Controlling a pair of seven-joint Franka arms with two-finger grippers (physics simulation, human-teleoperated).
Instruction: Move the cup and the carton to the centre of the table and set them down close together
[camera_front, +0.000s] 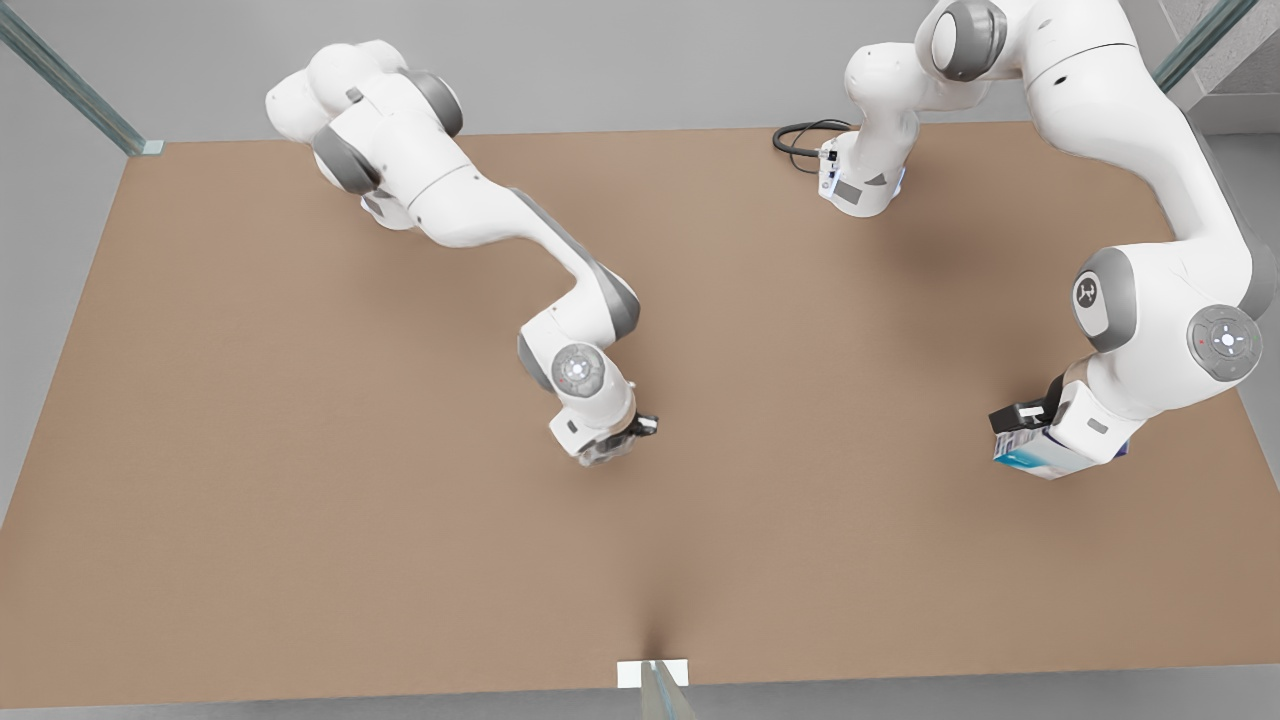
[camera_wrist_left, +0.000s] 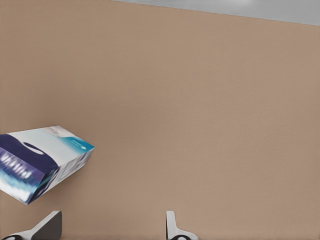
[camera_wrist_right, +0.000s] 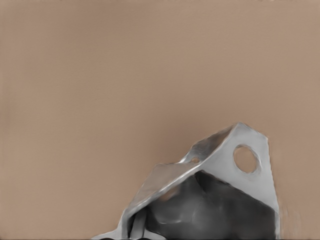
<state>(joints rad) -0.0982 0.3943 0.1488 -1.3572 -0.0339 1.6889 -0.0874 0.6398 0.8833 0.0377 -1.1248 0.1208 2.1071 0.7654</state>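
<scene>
**A:** Start with the left wrist view. Where does the carton (camera_wrist_left: 42, 162) lie from the left gripper (camera_wrist_left: 110, 225)?

**B:** Off to one side, past the outer finger and not between the two. The gripper is spread wide and holds nothing, with bare bench (camera_wrist_left: 210, 100) under the gap. The carton looks tipped onto a side. Its long axis runs aslant to the line between the fingers.

**A:** So the gripper has to shift sideways before it can close?

**B:** I'd judge so, and perhaps turn its wrist to meet the narrow faces.

**A:** And the right wrist view?

**B:** The cup (camera_wrist_right: 220, 165) sits right up against the camera, faceted and pale, with its dark hollow showing. The right gripper (camera_front: 603, 447) seems clamped on its rim, though the fingers are mostly hidden.

**A:** What about the front view?

**B:** The right gripper is near the bench's middle, so the cup is roughly at its goal. The left gripper is far towards the front view's right, directly above the carton. That arm is much the nearer to the carton, which is well apart from the cup.
</scene>
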